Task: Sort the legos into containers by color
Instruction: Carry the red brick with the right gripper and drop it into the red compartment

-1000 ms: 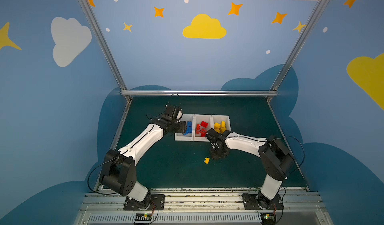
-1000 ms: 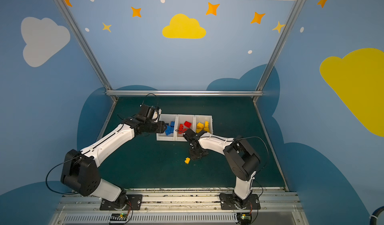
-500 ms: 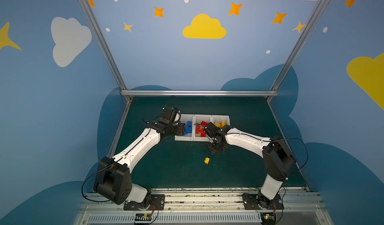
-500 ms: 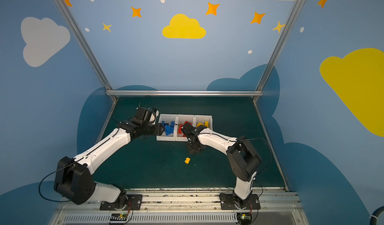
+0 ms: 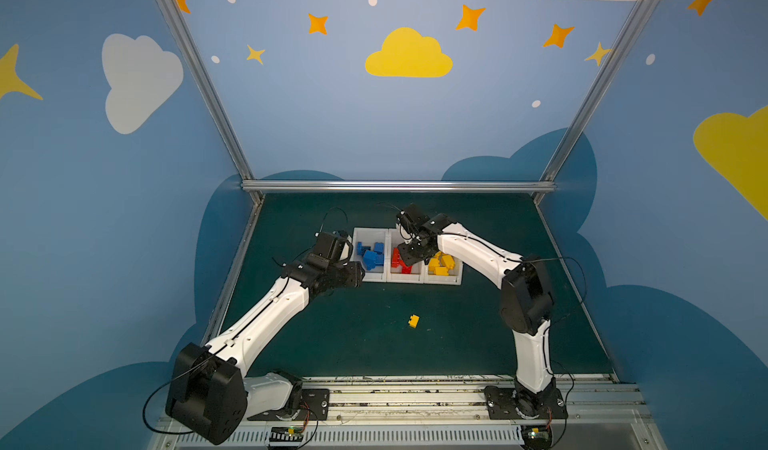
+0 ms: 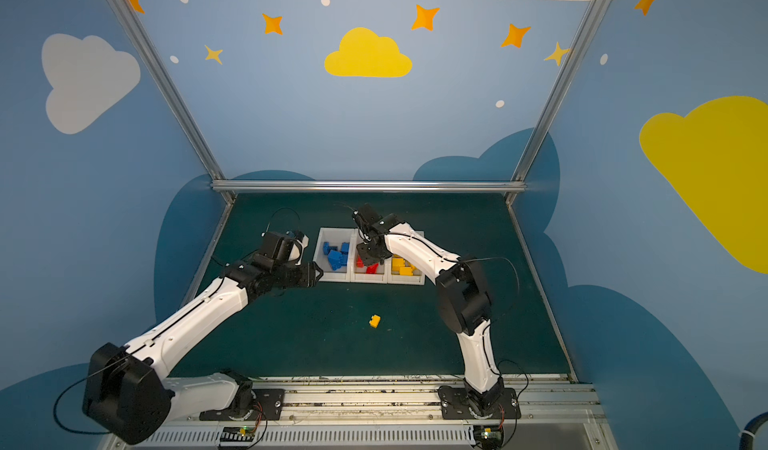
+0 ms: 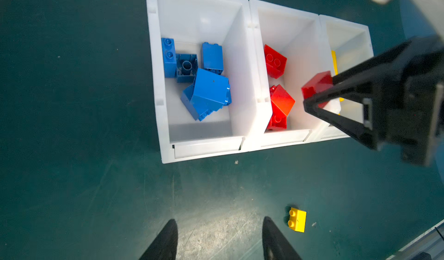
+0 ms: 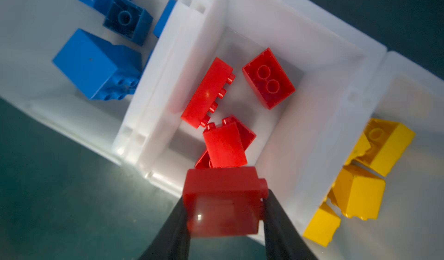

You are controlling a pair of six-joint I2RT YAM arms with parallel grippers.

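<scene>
The right gripper (image 8: 223, 206) had its black jaws drawn in narrow on a small red studded plastic brick (image 8: 221, 198). It held the brick in the air over the middle one of three joined white rectangular plastic bins (image 7: 252, 78), near that bin's low front lip. Below it in the same bin lay several more red bricks (image 8: 211, 90). The bin at the left end of the row held a heap of blue bricks (image 7: 209, 90), and the bin at the right end held yellow bricks (image 8: 360, 191).

The left gripper (image 7: 218, 222) hung over the dark green mat (image 5: 353, 335), just beside the front left corner of the row. Its jaws stood moderately apart with nothing between them.

One small yellow studded brick (image 5: 413, 321) lay alone on the mat, apart from the bins and in front of them, between the two arms.
</scene>
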